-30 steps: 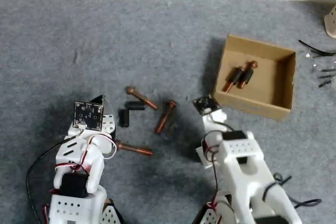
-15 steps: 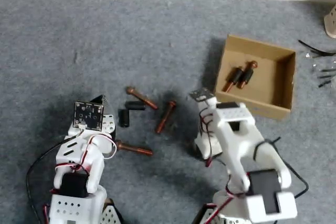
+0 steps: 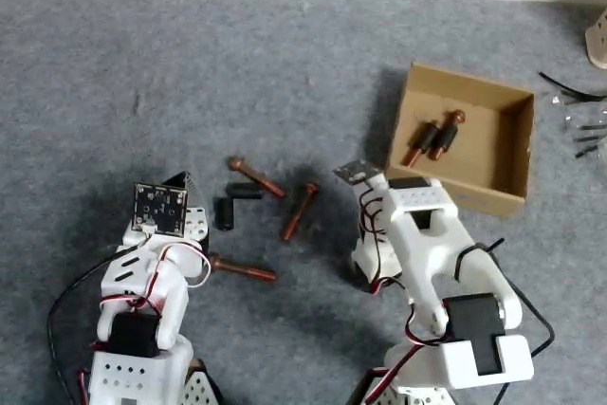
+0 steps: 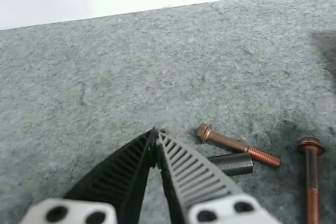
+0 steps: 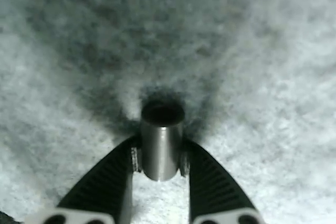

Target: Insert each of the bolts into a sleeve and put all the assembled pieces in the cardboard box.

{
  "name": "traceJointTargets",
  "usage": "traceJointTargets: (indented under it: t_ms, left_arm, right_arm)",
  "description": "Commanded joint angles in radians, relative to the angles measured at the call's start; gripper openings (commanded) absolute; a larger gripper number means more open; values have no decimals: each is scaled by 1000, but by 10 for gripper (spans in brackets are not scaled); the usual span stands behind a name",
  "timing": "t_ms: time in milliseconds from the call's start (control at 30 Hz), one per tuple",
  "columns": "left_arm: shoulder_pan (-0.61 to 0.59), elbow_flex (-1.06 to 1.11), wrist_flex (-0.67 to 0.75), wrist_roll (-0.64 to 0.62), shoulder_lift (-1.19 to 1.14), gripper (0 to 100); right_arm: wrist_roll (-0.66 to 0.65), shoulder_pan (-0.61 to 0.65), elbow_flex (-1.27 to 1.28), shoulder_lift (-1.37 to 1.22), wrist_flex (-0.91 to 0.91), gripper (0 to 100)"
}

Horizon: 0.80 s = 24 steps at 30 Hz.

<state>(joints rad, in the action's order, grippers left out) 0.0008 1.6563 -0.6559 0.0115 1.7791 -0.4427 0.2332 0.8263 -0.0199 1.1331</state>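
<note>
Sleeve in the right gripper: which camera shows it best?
Right wrist view: the sleeve sits clamped in the right gripper, its open end plain. In the high view the right arm hides it. The left wrist view faces a loose bolt and a second sleeve instead.

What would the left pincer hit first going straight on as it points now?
Likely only the grey mat: the shut left pincer aims at bare surface. The nearest bolt and sleeve lie off to the side of that line. Depth is unclear.

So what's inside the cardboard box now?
A sleeved bolt and a second sleeved bolt lie side by side on the cardboard box floor. Its near wall hides a strip of floor behind it.
</note>
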Motion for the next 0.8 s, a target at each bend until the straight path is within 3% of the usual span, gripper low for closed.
traceJointTargets:
  t_ms: [0, 333, 767]
  left_arm:
    - [15, -10, 21, 2, 1, 8]
    - [15, -12, 21, 2, 1, 8]
    - [15, -13, 21, 2, 1, 8]
  right_arm:
    - [-14, 15, 15, -62, 7, 4]
    - [64, 10, 16, -10, -41, 4]
    - [63, 12, 481, 653, -371, 5]
